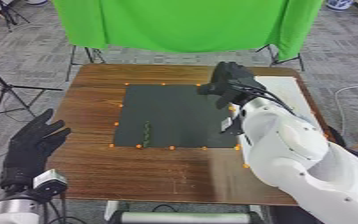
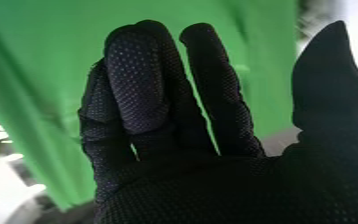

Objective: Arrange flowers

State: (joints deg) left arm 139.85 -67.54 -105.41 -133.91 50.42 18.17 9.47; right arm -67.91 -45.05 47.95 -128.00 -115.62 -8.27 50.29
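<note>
Nearest me in the head view, a pale bar runs along below the near edge of the brown wooden table. My left hand hangs off the table's left side, its fingers loosely spread and the thumb held away from them.

On the right, my white right arm reaches forward over the table. Farther in, the dark mat has small orange dots along its edges. The green sprig is lying on it, in the near left part, pointing away from me, with its near end at the mat's near edge among the dots.

A white panel lies along the table's right side, partly under the arm. My right hand is over the mat's far right corner, well apart from the sprig. In the right wrist view I see its fingers, one of them curled over, some pressed side by side and others with slim gaps between them, the thumb standing wide.

Beyond the table, a green cloth hangs above the grey floor, with a black stand off to the left.
</note>
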